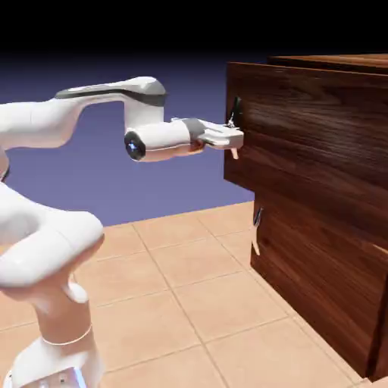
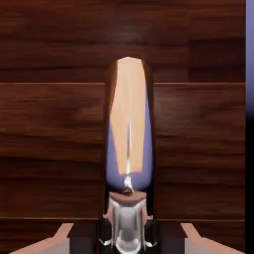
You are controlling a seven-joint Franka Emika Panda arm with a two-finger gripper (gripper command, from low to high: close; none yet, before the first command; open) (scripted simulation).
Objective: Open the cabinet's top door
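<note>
Your gripper [image 1: 237, 139] is closed around the handle [image 1: 236, 112] of the cabinet's top door [image 1: 303, 129]; pulling crookedly could make the handle slip free.

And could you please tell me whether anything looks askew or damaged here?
The top door looks offset: its handle-side edge juts out past the lower panel, though I can't tell why. Nothing looks spilled or damaged.

gap between lower handle [image 1: 257, 229] and arm [image 1: 47, 235]; wood panel [image 1: 311, 129] blocks ahead
</note>
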